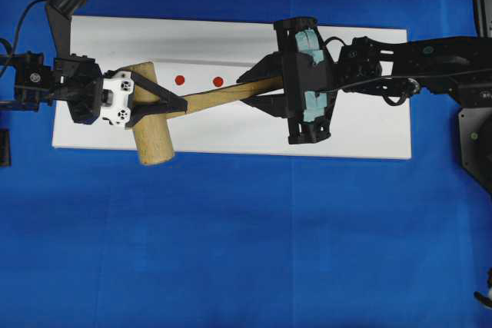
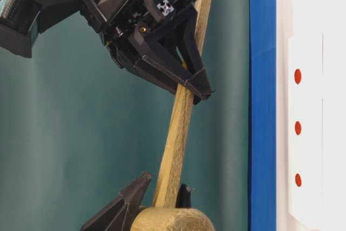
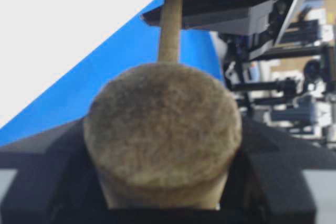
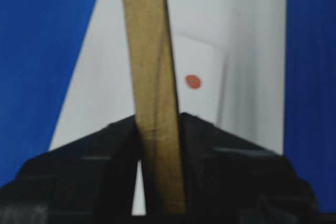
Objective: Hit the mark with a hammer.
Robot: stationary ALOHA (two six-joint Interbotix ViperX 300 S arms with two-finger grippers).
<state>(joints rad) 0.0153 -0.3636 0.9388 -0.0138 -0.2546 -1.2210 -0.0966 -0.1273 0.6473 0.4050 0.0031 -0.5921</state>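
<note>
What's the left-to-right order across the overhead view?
left gripper → hammer head → smaller end dot → the mark → right gripper shut on the handle, over the white board.

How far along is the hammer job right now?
Done: hammer is lifted off the board. In hand: left gripper clamps its head, right gripper closes on the handle. Left: hitting the mark, not struck yet.

hammer [image 1: 154, 124] held aloft, both tools gripping
</note>
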